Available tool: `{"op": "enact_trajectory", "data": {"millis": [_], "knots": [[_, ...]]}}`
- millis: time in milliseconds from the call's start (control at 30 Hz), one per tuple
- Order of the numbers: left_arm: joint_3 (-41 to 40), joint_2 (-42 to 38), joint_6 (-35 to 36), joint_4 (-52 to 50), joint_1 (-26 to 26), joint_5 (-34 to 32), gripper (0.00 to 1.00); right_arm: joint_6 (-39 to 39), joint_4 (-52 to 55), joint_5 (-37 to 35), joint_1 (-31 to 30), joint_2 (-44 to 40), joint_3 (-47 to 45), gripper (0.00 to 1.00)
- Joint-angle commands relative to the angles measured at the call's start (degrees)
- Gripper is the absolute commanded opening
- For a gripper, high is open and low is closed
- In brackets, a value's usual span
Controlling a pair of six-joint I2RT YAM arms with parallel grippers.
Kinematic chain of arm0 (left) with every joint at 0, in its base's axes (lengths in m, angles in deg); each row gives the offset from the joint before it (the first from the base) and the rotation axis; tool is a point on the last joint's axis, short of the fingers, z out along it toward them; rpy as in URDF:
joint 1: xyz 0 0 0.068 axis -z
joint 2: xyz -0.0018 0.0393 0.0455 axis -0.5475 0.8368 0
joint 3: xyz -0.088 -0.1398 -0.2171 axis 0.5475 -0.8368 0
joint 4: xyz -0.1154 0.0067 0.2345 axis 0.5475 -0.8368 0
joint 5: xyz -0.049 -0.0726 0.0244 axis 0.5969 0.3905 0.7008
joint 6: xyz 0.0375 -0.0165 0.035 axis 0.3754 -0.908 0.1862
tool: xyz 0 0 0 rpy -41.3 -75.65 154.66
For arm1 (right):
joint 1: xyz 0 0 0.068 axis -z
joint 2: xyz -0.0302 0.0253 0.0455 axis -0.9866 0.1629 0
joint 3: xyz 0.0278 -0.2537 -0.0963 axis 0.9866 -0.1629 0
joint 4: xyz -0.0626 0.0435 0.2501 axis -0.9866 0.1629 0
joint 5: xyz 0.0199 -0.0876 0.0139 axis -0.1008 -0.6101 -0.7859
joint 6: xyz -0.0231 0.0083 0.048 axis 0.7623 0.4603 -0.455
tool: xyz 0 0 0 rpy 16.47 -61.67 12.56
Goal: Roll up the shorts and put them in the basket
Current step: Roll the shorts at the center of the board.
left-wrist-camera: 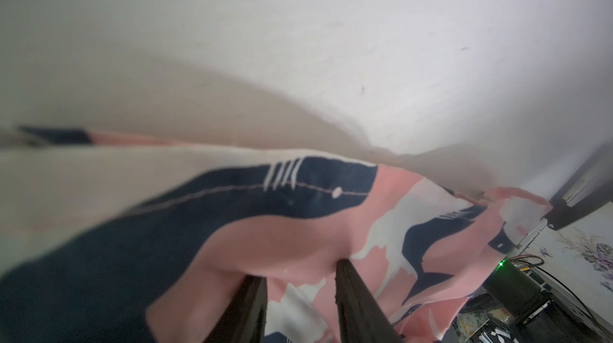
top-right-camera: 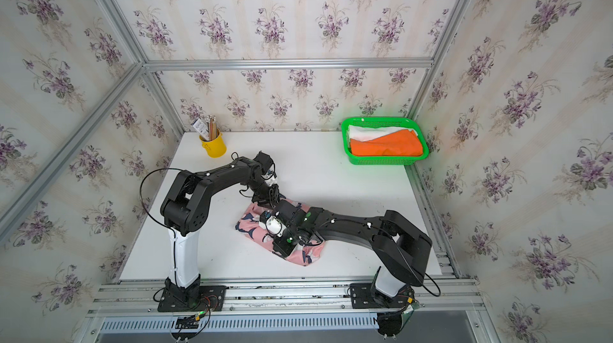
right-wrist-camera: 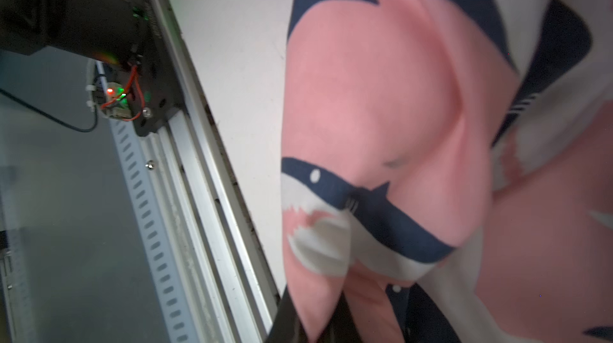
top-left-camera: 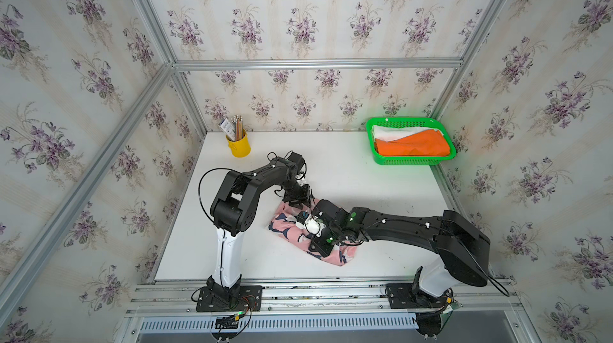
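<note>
The white table (top-left-camera: 365,175) is carrying everything here. The right arm (top-left-camera: 408,228) is reaching in from its 5 o'clock corner and the left arm (top-left-camera: 252,185) from 7 o'clock, both bending toward the middle. There the pink whale-print shorts (top-left-camera: 285,225) are lying in a bunched, partly rolled heap, just toward 6 o'clock from the table's centre, stretching from 10 o'clock to 4 o'clock. The green basket (top-left-camera: 411,160) is sitting in the 1 o'clock corner, holding the orange shorts (top-left-camera: 414,145) on top of the white shorts (top-left-camera: 394,131), which are showing along its 12 o'clock side. The yellow cup (top-left-camera: 238,149) of pencils (top-left-camera: 238,124) is standing at 11 o'clock. The right gripper (right-wrist-camera: 310,321) is clamping tight on a fold of the pink cloth toward the heap's 5 o'clock end. The left gripper (left-wrist-camera: 298,270) is pressing into the heap's 12 o'clock edge with its jaws standing partly apart and cloth bulging between them. Whether it is actually pinching that cloth, I cannot tell.
</note>
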Motion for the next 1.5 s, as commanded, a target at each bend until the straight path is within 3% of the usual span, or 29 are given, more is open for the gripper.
{"op": "enact_trajectory", "data": {"millis": [0,333,667,733,900,1033,1233,1367,1467], "knots": [[-1.52,2.98,1.34,1.52,0.30,-9.38,0.40,-1.41,-1.28,12.11,0.54,1.13,-0.58,0.00],[-0.43,-7.16,2.82,-2.14,0.14,-15.20,0.43,-8.94,-7.32,19.75,14.32,12.30,-1.60,0.00],[-2.42,-22.72,2.41,-8.55,0.06,-18.72,0.52,-12.49,-11.74,31.54,22.86,19.60,-1.86,0.14],[-5.46,-26.82,0.39,-8.44,0.08,-18.70,0.54,-13.11,-11.11,30.84,24.16,21.32,-1.79,0.17],[-18.51,-36.81,-7.76,-0.93,-1.29,-13.47,0.79,-14.52,-11.67,29.50,26.77,23.02,-3.21,0.27],[-29.05,-39.80,-15.74,10.82,-3.22,-6.09,0.84,-11.91,-9.44,27.83,26.86,23.11,-2.78,0.35],[-30.47,-34.49,-19.00,19.76,-3.26,-4.09,0.81,-9.20,-5.87,23.66,26.85,21.90,-2.51,0.41],[-27.59,-29.60,-16.77,18.14,-3.41,-8.12,0.62,-7.68,-3.10,19.18,26.73,17.93,-2.34,0.45],[-25.57,-26.54,-14.88,16.37,-3.94,-7.93,0.45,-6.52,0.99,9.56,25.63,12.18,-1.12,0.49]]}}
